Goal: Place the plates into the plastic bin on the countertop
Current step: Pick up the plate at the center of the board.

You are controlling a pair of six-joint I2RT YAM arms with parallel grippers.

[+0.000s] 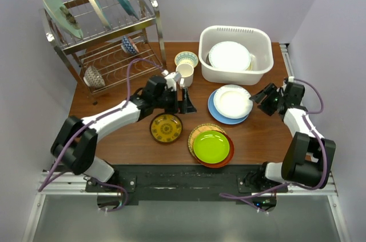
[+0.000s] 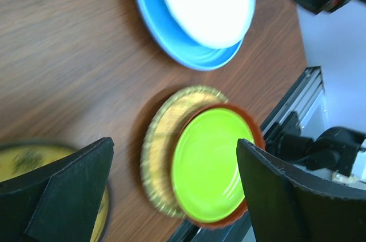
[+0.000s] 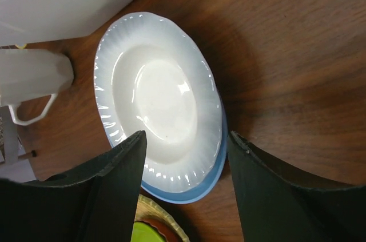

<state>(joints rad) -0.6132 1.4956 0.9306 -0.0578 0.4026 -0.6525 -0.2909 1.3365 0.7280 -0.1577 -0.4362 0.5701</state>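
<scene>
My right gripper (image 1: 261, 98), jaws spread and empty, faces the round white fluted plate (image 1: 233, 100) just ahead; left gripper (image 1: 187, 103), also spread, is farther off.

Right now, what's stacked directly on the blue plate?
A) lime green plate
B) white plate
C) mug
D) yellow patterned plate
B: the right wrist view shows the white plate resting on the blue plate, with only a blue crescent showing past its edge.
</scene>
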